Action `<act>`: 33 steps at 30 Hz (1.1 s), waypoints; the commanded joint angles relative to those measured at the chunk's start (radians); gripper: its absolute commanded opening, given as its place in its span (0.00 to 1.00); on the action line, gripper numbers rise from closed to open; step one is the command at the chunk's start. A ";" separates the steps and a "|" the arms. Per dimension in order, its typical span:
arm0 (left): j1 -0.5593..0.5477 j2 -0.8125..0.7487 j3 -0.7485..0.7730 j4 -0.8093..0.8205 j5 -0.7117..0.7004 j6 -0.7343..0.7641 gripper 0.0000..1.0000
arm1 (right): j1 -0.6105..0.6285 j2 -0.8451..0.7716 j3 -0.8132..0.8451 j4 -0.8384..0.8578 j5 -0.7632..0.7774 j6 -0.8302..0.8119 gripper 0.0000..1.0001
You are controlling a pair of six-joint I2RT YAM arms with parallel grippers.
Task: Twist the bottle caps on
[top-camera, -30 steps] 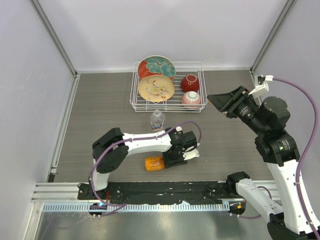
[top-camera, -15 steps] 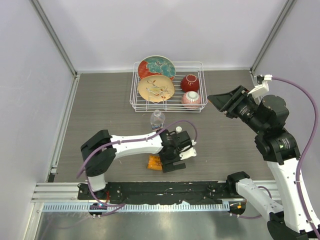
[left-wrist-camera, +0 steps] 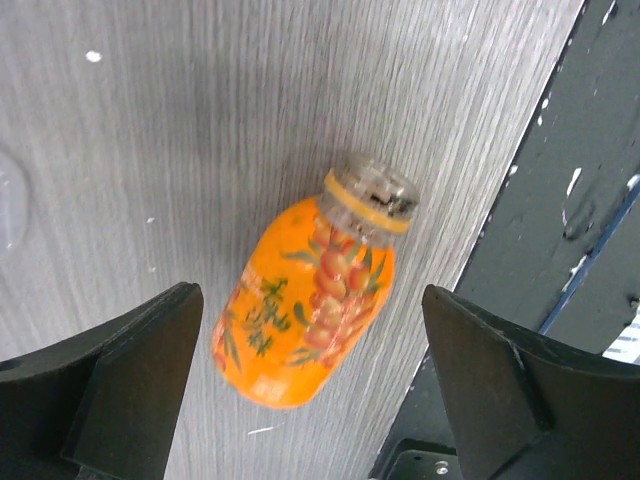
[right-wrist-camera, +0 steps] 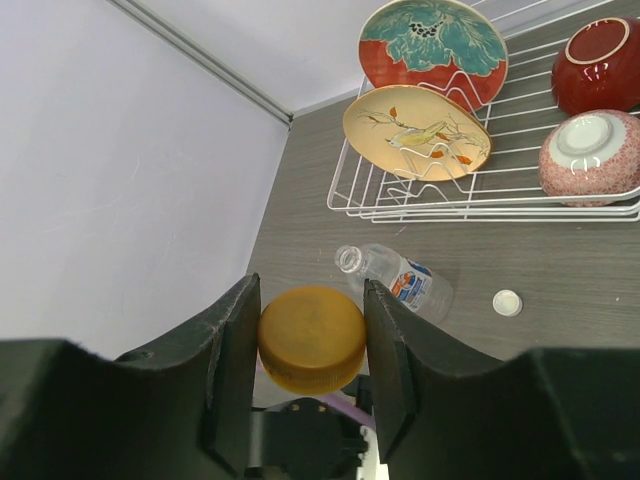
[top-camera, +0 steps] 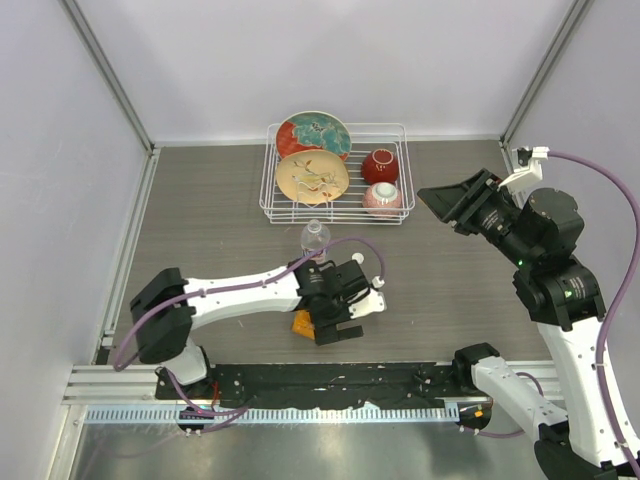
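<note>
**Orange bottle down, orange cap up in the air**

Parked at 12 o'clock on the gray table [top-camera: 200,220]: a white wire dish rack [top-camera: 335,216] with two plates and two bowls, likely just out of the way.

Near the middle of the table, at 6 o'clock from the rack: the clear water bottle [top-camera: 315,238], mouth open, no cap. Close by at its 4 o'clock, flat on the table: the small white cap [right-wrist-camera: 507,302], probably waiting its turn.

At 6 o'clock of the table, near the black rail [top-camera: 400,378]: the orange bottle [left-wrist-camera: 305,310], flat on its side, neck bare and aimed right, roughly along the rail. Hard to screw a cap on like that. Probably needs standing up first.

Right above it: the left gripper [left-wrist-camera: 315,375], fingers spread wide, one on each side of the bottle, not touching. Left arm stretched long and low from 8 o'clock, wrist bent down.

Up at 3 o'clock, well off the table: the right gripper [right-wrist-camera: 312,345], pinching the orange cap [right-wrist-camera: 310,335] between both fingers. Looks like a hold-and-wait for the bare neck. Right arm folded up tall, aimed in toward the middle.
</note>
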 commanded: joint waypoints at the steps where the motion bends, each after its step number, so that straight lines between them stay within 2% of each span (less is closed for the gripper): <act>1: -0.004 -0.123 -0.063 0.033 -0.062 0.069 0.96 | 0.003 0.000 0.042 0.013 0.009 -0.016 0.18; 18: -0.004 -0.166 -0.232 0.114 -0.105 0.197 0.97 | 0.005 -0.009 0.036 0.019 0.012 -0.011 0.18; 33: -0.004 -0.216 -0.316 0.119 -0.076 0.201 0.97 | 0.005 -0.009 0.020 0.035 0.001 -0.005 0.18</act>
